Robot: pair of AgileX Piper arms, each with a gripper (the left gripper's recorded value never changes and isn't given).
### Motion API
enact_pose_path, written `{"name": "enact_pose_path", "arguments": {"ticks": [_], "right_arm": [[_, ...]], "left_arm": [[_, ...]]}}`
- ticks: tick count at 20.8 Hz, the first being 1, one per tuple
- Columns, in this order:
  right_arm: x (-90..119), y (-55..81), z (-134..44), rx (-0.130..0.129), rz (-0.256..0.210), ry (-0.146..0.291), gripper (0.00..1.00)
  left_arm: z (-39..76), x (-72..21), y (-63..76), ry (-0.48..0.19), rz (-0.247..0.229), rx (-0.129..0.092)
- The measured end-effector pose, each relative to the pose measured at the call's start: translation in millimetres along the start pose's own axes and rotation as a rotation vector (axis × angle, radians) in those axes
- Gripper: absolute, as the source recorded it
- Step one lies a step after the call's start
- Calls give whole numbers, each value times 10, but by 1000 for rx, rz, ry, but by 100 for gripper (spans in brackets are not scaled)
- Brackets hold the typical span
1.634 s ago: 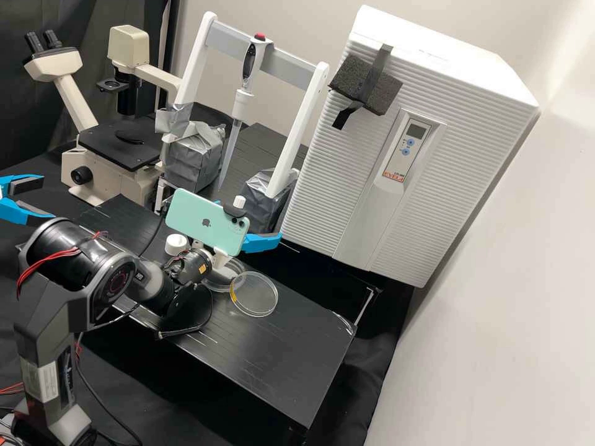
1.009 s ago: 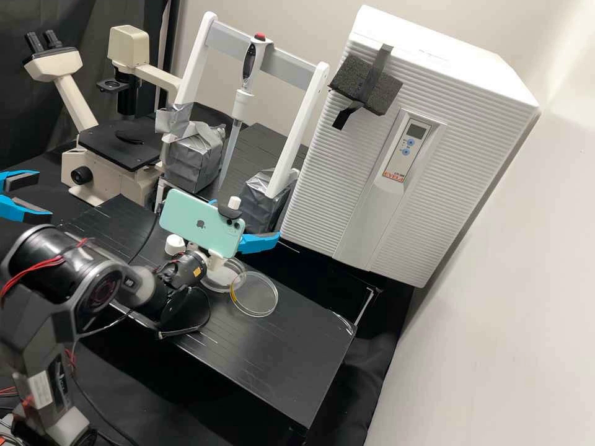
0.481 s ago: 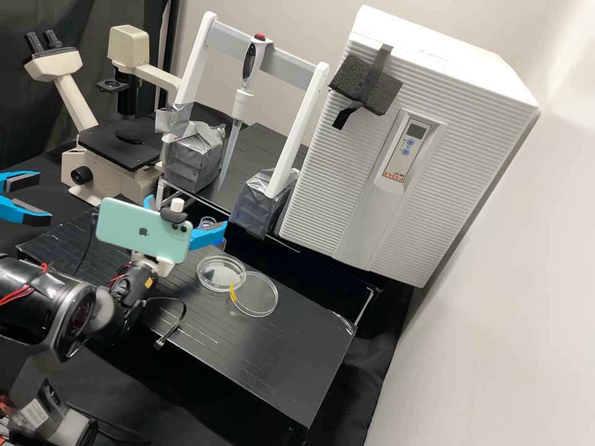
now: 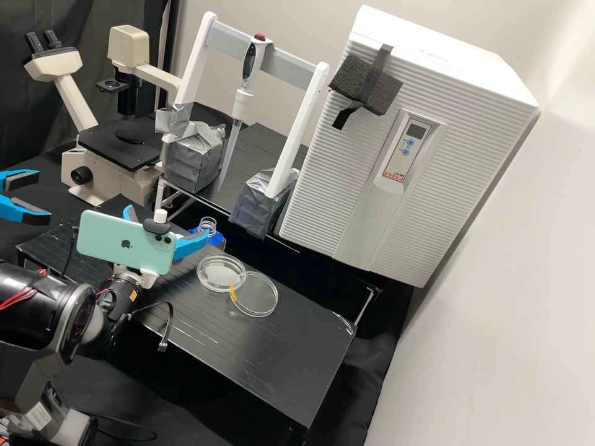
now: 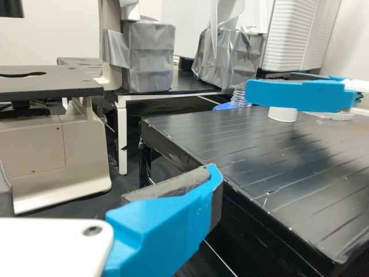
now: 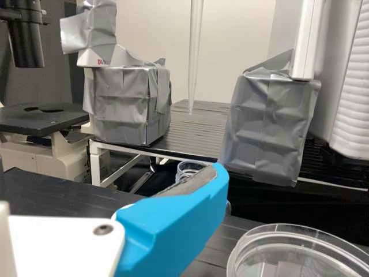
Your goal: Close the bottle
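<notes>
A small clear bottle (image 4: pixel 209 225) with an open threaded neck stands at the back edge of the black platform (image 4: pixel 273 347). Its neck (image 6: pixel 189 168) shows just past my right gripper's blue finger (image 6: pixel 184 213). My right gripper (image 4: pixel 160 228) is open above the platform, just left of the bottle, one finger tip close beside it. A white cap (image 5: pixel 282 114) sits on the platform under that gripper's finger (image 5: pixel 300 95), apart from it. My left gripper (image 4: pixel 22 195) is open at the far left, off the platform, with nothing between its fingers (image 5: pixel 173 219).
Two clear petri dishes (image 4: pixel 237 284) lie overlapping mid-platform, right of the bottle. Behind are a pipette stand with taped feet (image 4: pixel 195 155), a microscope (image 4: pixel 105 142) and a large white ribbed unit (image 4: pixel 403 142). The platform's front half is bare.
My right arm has swung left and back, from where it hid the bottle to just left of it, uncovering the bottle. The left gripper has stayed where it was.
</notes>
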Motion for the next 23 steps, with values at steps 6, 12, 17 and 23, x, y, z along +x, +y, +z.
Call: {"name": "enact_pose_path", "arguments": {"ticks": [6, 12, 17, 23], "right_arm": [[32, -64, 64, 1, -21, -29, 100], [41, -86, 96, 1, -31, -44, 100], [41, -85, 96, 1, -30, -45, 0], [41, -85, 96, 1, -30, -45, 0]], "left_arm": [[0, 0, 0, 0, 0, 0], [0, 0, 0, 0, 0, 0], [0, 0, 0, 0, 0, 0], [0, 0, 0, 0, 0, 0]]}}
